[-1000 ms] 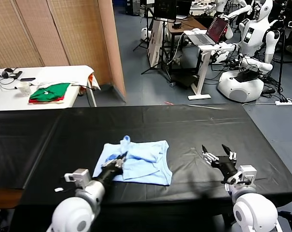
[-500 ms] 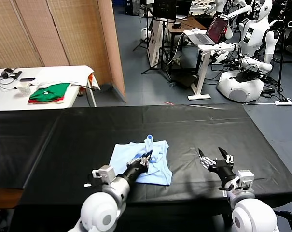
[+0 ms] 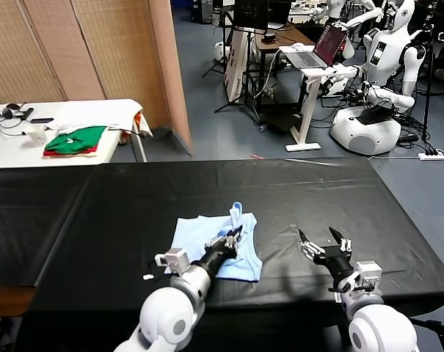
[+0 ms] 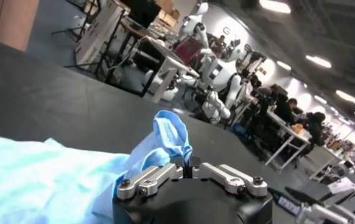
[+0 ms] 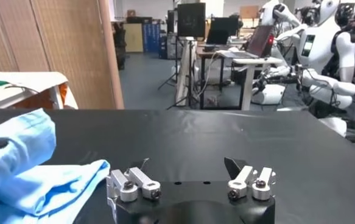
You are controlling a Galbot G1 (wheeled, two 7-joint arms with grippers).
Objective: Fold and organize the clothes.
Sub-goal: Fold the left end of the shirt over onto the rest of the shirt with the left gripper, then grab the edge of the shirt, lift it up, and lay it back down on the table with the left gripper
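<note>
The pale light-blue T-shirt (image 3: 207,238) lies partly doubled over on the black table (image 3: 119,198), near its front edge. My left gripper (image 3: 234,235) is shut on a raised fold of the shirt (image 4: 165,137), which stands up above the cloth near the shirt's right side. The rest of the shirt (image 4: 37,176) spreads flat to the left of the fold. My right gripper (image 3: 323,244) hovers open over bare table to the right of the shirt, with nothing between its fingers (image 5: 235,165). In the right wrist view the shirt (image 5: 25,164) lies off to one side.
A white side table (image 3: 97,110) at the back left carries folded green-and-red garments (image 3: 76,140) and small items. Beyond the black table stand a wooden partition (image 3: 97,51), desks, a laptop (image 3: 326,45) and other white robots (image 3: 379,81).
My left gripper has carried the pinched fold of the shirt to the right, doubling the left part of the shirt over. The right gripper has drifted slightly left and stays open.
</note>
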